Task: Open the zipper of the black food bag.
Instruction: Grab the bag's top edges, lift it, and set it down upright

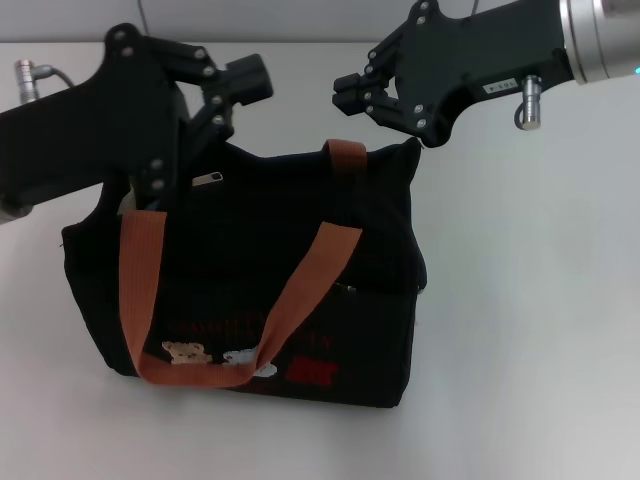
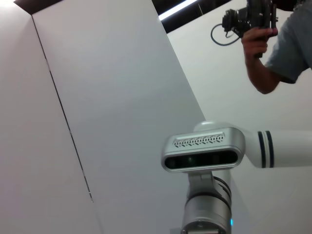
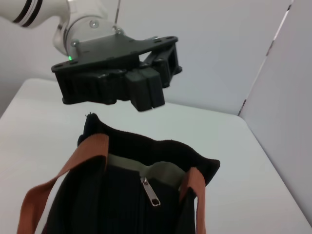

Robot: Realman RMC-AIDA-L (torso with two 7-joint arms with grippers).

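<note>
**Black bag, orange-brown straps**

The black food bag (image 1: 250,290) carries orange-brown handles (image 1: 140,290), pale bear patches (image 1: 215,358) and red print (image 1: 312,372) on its near face. Its zipper (image 3: 148,190) shows a silver pull against grey-green lining (image 3: 156,170). Both hands are black, the counter (image 1: 530,330) white.

A white table (image 1: 520,300) carries everything here. Only the black food bag (image 1: 250,280) lies directly on it, standing upright on its base below the left gripper (image 1: 215,105) and just below and beside the right gripper (image 1: 355,95), both of which hang above the tabletop without touching it. The bag's orange-brown handles (image 1: 300,290) droop over its front. Bare tabletop extends beyond the right gripper's side of the bag.
</note>
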